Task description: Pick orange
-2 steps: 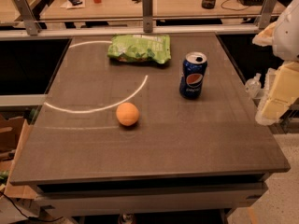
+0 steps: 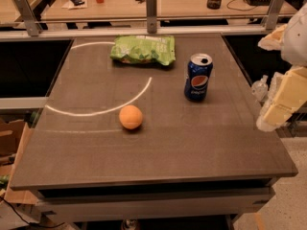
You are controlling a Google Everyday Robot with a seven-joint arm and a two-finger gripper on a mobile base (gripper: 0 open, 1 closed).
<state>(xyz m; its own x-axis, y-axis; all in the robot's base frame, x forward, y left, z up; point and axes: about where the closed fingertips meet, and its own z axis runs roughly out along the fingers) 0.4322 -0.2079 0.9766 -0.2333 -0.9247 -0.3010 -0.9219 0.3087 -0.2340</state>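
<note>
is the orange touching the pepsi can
No, the orange lies alone on the table, well apart from the Pepsi can, and the gripper is off the table's right edge.

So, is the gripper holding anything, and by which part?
Nothing. The gripper hangs beside the table; the orange lies free on it.

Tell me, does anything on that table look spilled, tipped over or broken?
Nothing stands out. The orange sits whole on the table, the blue soda can stands upright, the green bag lies flat, and the gripper hangs beyond the table's right edge, apart from them.
</note>
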